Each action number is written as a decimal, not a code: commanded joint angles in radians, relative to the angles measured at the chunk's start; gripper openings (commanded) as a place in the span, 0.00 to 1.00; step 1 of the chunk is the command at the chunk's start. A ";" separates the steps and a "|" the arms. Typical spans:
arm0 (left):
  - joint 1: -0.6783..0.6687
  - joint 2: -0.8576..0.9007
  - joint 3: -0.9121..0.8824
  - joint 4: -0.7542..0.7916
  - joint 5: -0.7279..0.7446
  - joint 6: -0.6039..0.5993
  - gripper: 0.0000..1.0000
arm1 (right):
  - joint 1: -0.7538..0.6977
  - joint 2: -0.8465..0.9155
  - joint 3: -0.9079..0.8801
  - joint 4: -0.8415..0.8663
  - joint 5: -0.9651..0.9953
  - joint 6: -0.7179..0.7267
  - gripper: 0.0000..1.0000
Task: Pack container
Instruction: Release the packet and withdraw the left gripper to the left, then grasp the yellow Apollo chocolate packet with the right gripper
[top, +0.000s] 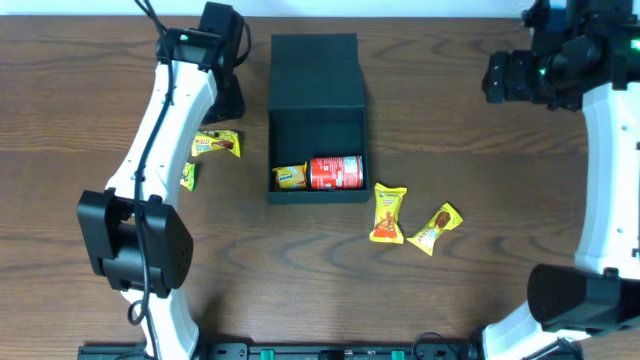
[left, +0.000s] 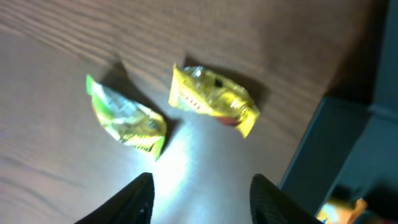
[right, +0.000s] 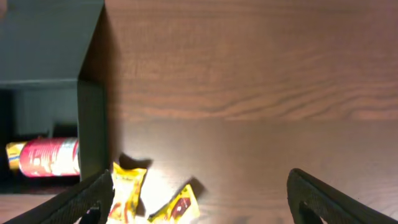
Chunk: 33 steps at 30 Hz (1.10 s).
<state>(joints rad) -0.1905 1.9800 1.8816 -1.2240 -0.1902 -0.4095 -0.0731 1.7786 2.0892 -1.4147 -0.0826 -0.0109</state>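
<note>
The dark teal-black container (top: 318, 110) stands open at the table's middle, its lid flap laid back. A red can (top: 336, 172) and a yellow snack packet (top: 290, 177) lie inside. Two yellow packets (top: 388, 213) (top: 435, 229) lie right of it; they also show in the right wrist view (right: 126, 191) (right: 178, 206). Two more packets lie left of it, one yellow (top: 216, 145) (left: 212, 98) and one green-yellow (top: 187, 176) (left: 127, 118). My left gripper (left: 202, 199) is open and empty above those two. My right gripper (right: 199, 199) is open and empty, high at the far right.
The wooden table (top: 480, 150) carries everything. The container's wall (left: 336, 143) rises just right of my left gripper. The arm bases (top: 135, 240) (top: 580, 290) stand at the near left and near right.
</note>
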 joint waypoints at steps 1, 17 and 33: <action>0.013 -0.059 0.000 -0.043 0.011 0.021 0.50 | -0.005 -0.097 -0.019 0.006 0.013 0.001 0.93; 0.114 -0.435 -0.609 0.264 0.130 0.010 0.55 | 0.017 -0.428 -0.939 0.328 0.002 0.278 0.81; 0.113 -0.428 -0.662 0.344 0.136 0.014 0.66 | 0.298 -0.158 -1.112 0.397 0.038 0.687 0.59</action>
<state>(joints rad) -0.0792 1.5597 1.2121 -0.8780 -0.0547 -0.4103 0.2066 1.5932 0.9806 -1.0126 -0.0711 0.5671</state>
